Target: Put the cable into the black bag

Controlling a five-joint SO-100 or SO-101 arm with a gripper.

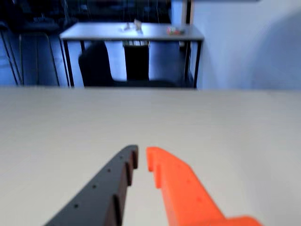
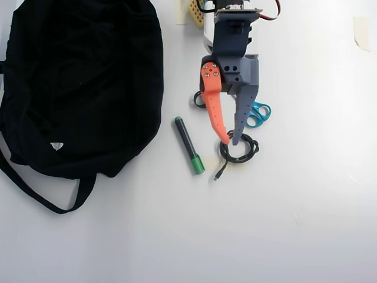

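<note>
Cable (image 2: 238,150) lies coiled on the white table (image 2: 306,206) directly under and just beyond the tips of the gripper (image 2: 230,141) in the overhead view, its loop overlapped by both fingertips and its silver plug end trailing out toward the marker side, away from the arm's base. The coil has no strong long axis; only that short tail gives it one, slanting off from the jaw line. The jaws stand nearly closed, a narrow slit between the orange finger (image 2: 214,109) and the dark finger, and they hold nothing. I judge they must spread before they can straddle the cord.

Relative to the jaws, the black bag (image 2: 82,82) sits well off on the orange finger's side, with the green-capped marker (image 2: 189,145) between. Blue-handled scissors (image 2: 258,114) lie beside the dark finger.

From the wrist view, the gripper (image 1: 141,158) points out over bare tabletop toward a far desk, so the cable is hidden there; only the overhead view places it. The wrist view, though, shows the slit between the fingertips plainly.
</note>
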